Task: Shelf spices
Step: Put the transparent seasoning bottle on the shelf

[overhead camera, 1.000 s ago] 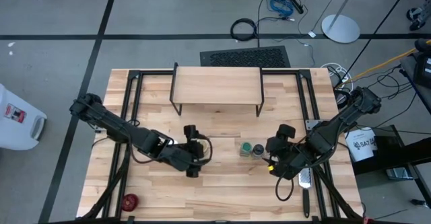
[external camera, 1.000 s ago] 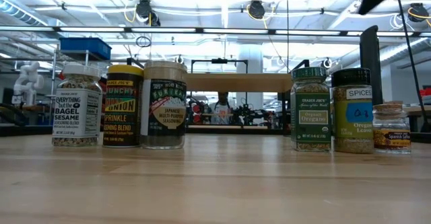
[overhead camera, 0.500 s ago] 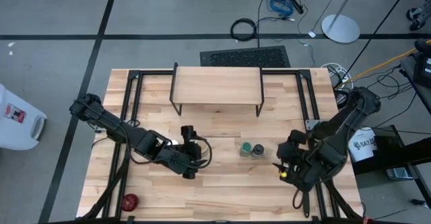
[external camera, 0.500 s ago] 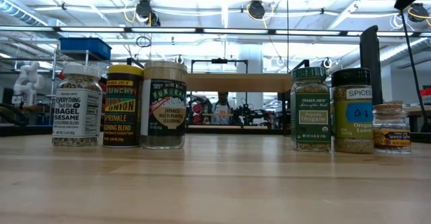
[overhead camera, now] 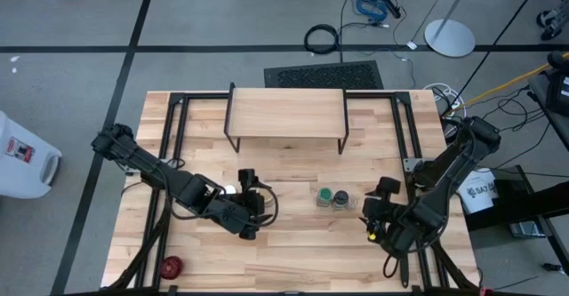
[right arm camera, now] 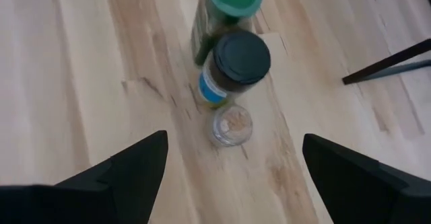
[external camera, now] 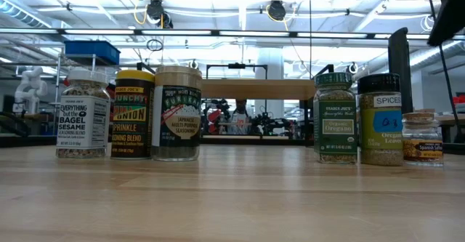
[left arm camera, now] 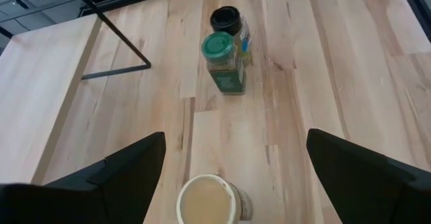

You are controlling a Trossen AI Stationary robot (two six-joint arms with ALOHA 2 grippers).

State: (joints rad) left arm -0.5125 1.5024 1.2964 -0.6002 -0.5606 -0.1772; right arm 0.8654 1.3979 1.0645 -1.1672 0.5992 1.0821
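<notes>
Hovering left claw [left arm camera: 229,167] released over tan-lidded jar [left arm camera: 209,199] mid-counter | right claw [right arm camera: 225,167] released beside oregano jars [right arm camera: 232,56] | shelf [overhead camera: 286,114] near far edge, bare

High view looks straight down; low view level across table [external camera: 240,198]; wrist views share green-lidded jar [left arm camera: 223,62].
</notes>
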